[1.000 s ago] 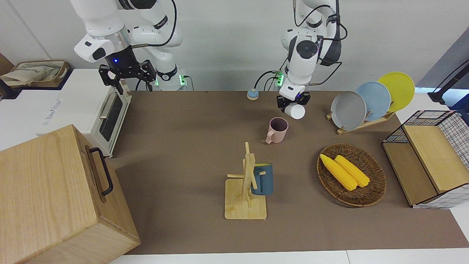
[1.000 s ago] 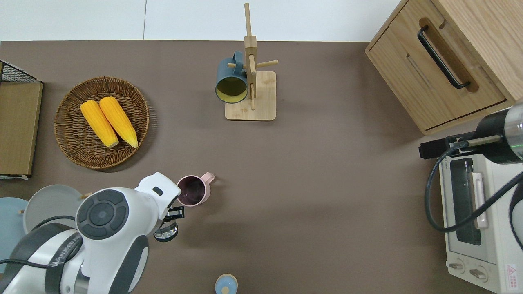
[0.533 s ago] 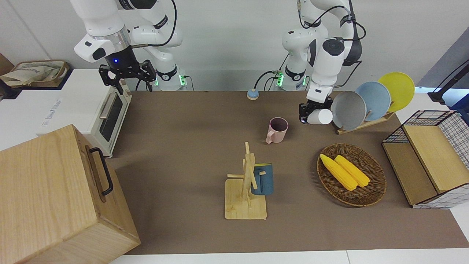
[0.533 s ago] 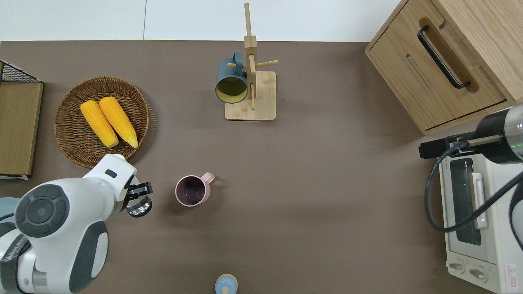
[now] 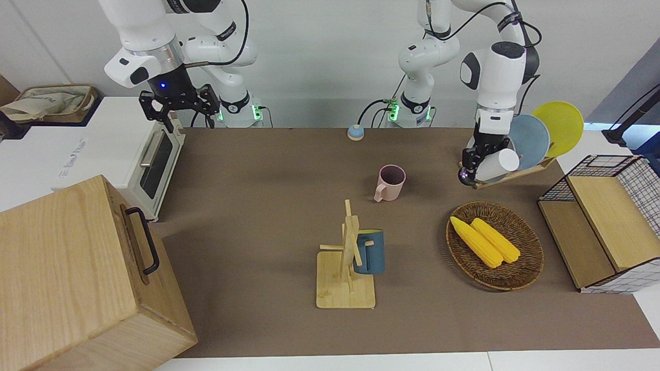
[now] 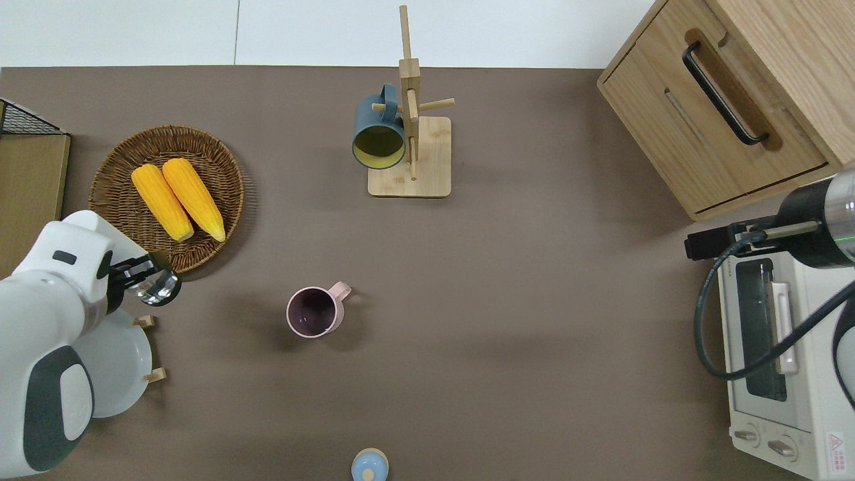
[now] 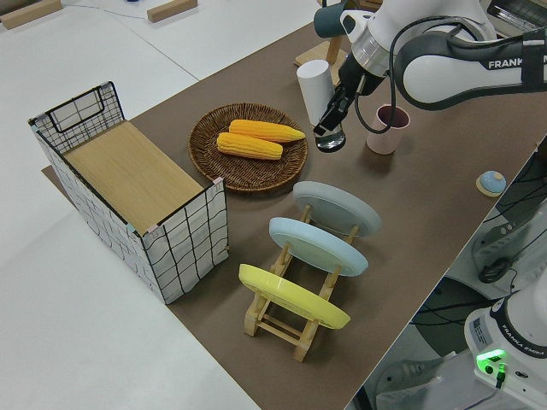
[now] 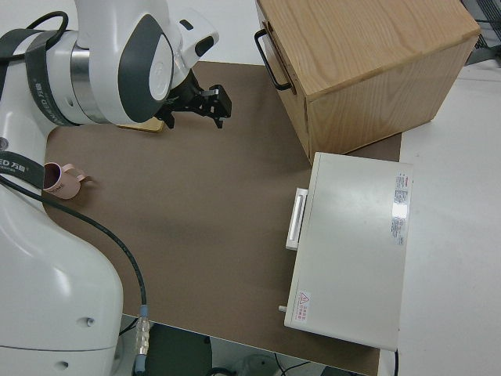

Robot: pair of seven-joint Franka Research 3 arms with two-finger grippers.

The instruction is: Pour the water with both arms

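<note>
My left gripper point(image 5: 477, 165) is shut on a white cylindrical container point(image 5: 497, 162) and holds it tilted in the air. In the overhead view point(image 6: 137, 274) it is over the rim of the wicker basket, next to the plate rack. The container's clear end point(image 6: 159, 290) shows there, and it also shows in the left side view point(image 7: 314, 84). A pink mug point(image 5: 390, 181) stands upright mid-table, apart from the gripper; its dark inside shows in the overhead view point(image 6: 315, 311). My right gripper point(image 5: 178, 105) is open, empty and parked.
A wicker basket point(image 5: 539, 257) holds two corn cobs point(image 5: 484, 239). A plate rack point(image 5: 515, 172) with three plates stands near it. A mug tree point(image 5: 348, 257) carries a blue mug point(image 5: 369, 252). There are also a toaster oven point(image 5: 149, 159), a wooden cabinet point(image 5: 77, 278), a wire crate point(image 5: 603, 221) and a small blue cap point(image 5: 355, 133).
My left arm has swung away from the pink mug toward its own end of the table, carrying the white container to the basket and plate rack. The right arm has not moved.
</note>
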